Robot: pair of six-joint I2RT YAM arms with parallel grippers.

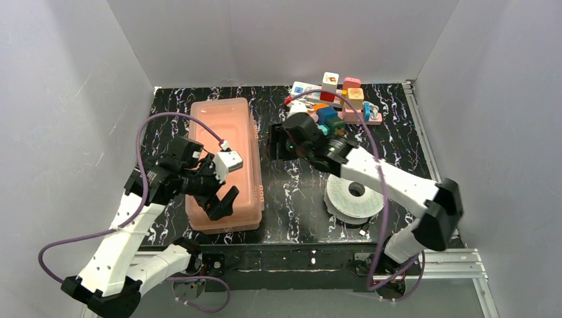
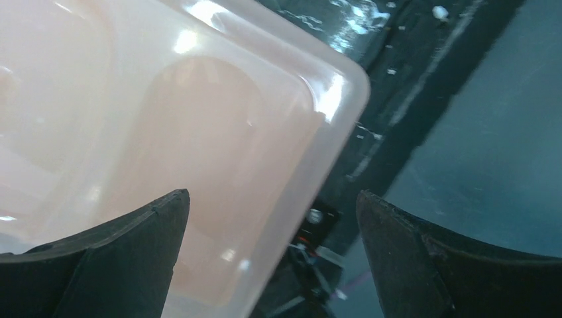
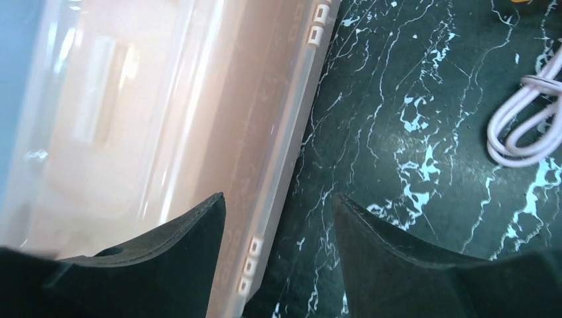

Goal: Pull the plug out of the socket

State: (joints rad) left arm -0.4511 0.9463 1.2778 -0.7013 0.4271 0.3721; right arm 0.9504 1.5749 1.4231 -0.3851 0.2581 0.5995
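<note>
- Right hand [image 3: 278, 199] open, empty, beside the bin [image 3: 166, 132]; left hand [image 2: 272, 195] wide, empty.
- Approach step: next, reach the socket [image 1: 321, 106], upper right, and grip its plug [image 1: 326, 114].

Socket [image 1: 321, 106]: long white power strip lying flat just right of the middle of the black marbled table [image 1: 291, 199], close to the back wall. Part of its white top shows from above.
Blue block [image 1: 326, 114]: a squat toy block in front of the strip; whether it is seated in it cannot be told.
Green block [image 1: 335, 124]: a dark green toy block just beside the blue one, on the nearer side.
Pink cable [image 3: 523, 126]: pale, looped flat on the tabletop; its join to the strip is out of sight.
</note>
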